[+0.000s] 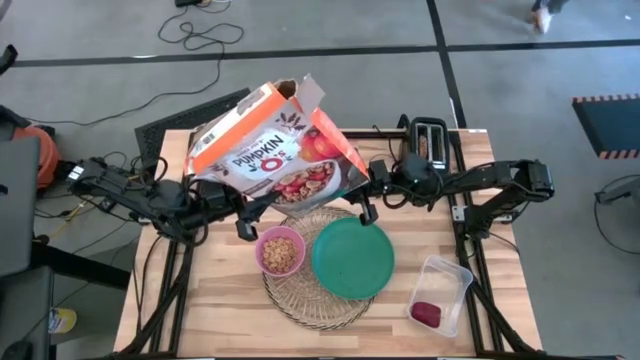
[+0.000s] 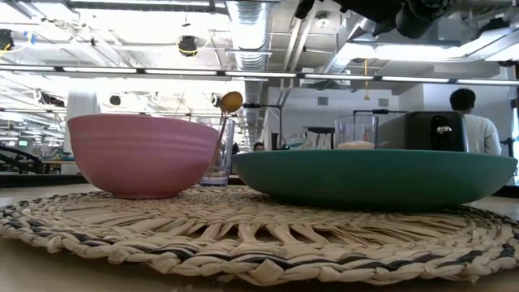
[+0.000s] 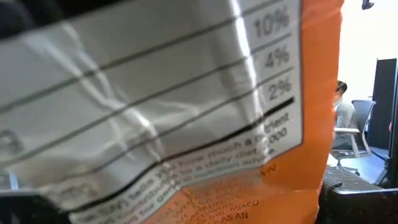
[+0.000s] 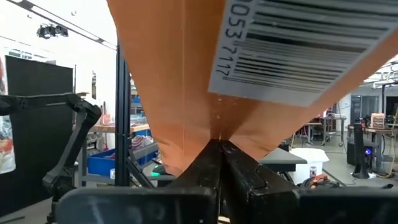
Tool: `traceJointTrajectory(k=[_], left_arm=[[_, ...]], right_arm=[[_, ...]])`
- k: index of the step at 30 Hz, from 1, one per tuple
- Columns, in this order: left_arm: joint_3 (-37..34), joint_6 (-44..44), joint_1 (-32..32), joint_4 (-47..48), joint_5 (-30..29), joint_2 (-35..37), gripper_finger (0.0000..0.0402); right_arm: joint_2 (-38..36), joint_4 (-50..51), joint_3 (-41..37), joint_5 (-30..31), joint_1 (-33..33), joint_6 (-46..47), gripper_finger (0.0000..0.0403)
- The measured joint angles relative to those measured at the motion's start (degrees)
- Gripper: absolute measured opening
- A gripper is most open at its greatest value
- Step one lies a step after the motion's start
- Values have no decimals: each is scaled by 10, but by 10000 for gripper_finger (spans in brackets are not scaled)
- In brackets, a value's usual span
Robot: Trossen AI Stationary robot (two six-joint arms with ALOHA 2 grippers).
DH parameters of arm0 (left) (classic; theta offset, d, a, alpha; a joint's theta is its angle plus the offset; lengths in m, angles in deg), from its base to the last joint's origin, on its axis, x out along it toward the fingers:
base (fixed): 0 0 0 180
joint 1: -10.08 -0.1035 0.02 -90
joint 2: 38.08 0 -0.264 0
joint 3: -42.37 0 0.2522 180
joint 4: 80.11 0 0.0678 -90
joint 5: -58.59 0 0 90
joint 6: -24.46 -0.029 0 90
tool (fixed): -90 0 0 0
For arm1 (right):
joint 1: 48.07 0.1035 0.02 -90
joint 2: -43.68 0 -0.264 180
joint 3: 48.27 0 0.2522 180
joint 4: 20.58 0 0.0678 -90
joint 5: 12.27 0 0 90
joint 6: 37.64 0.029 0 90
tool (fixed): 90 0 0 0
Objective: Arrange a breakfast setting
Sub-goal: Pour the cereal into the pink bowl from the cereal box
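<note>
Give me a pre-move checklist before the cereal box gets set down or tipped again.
1. Right gripper shut on the cereal box edge: ok.
2. Left gripper at the box's other end; grip: ok.
3. Pink bowl already holds cereal: ok.
4. Bowl and teal plate both sit on the wicker mat: ok.
5. Box's open flaps point away from the bowl, toward the table's far edge: ok.
6. Red fruit on the plate: not ok, it lies in the clear tub.
</note>
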Motion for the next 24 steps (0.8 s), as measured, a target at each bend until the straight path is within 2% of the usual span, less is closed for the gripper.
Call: traceJointTrajectory(k=[5,12,24], left_arm=[[0,7,-3,3,6,0,214],[0,26,-13,12,11,0,214],[-7,-33,19,32,-39,51,213]], right_arm=[[0,-15,0,17,1,4,26],[0,-15,0,22,1,8,38],[-1,100,7,25,-17,6,40]])
